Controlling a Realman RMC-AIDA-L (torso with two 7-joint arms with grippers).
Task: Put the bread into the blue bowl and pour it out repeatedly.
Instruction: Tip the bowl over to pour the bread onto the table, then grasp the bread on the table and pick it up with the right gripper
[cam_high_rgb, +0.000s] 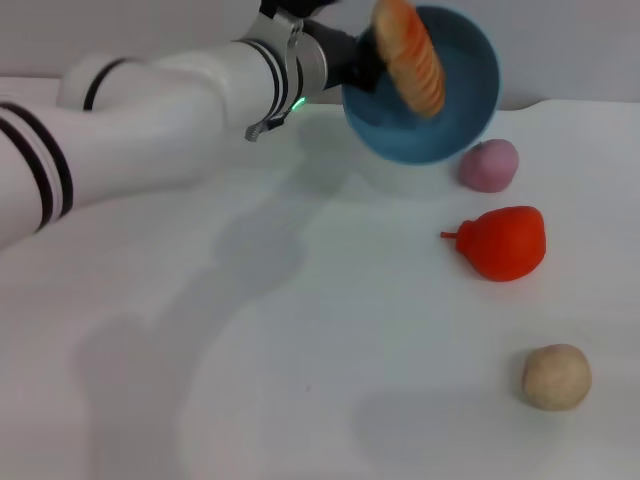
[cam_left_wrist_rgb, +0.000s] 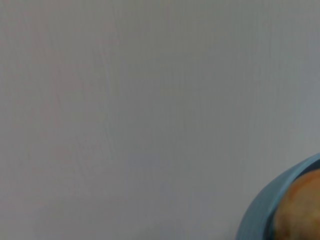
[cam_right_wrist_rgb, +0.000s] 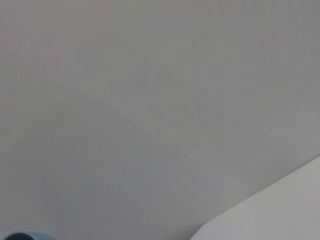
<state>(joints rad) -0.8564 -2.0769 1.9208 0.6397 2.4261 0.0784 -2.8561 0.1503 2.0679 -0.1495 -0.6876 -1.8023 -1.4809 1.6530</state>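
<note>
My left arm reaches across the back of the table and holds the blue bowl (cam_high_rgb: 455, 110) up in the air, tipped on its side with the opening facing forward. The left gripper (cam_high_rgb: 360, 65) is shut on the bowl's left rim. The bread (cam_high_rgb: 410, 55), golden-orange and ridged, lies slanted across the bowl's opening at its upper left, partly sticking out over the rim. In the left wrist view only a slice of the blue bowl's rim (cam_left_wrist_rgb: 262, 207) and a bit of the bread (cam_left_wrist_rgb: 300, 210) show. A sliver of the blue bowl (cam_right_wrist_rgb: 22, 236) shows in the right wrist view. The right gripper is out of view.
On the white table (cam_high_rgb: 300, 380), a pink ball (cam_high_rgb: 489, 165) sits just below the bowl. A red pear-shaped toy (cam_high_rgb: 505, 243) lies in front of it, and a beige dough-like ball (cam_high_rgb: 556, 377) sits nearer the front right.
</note>
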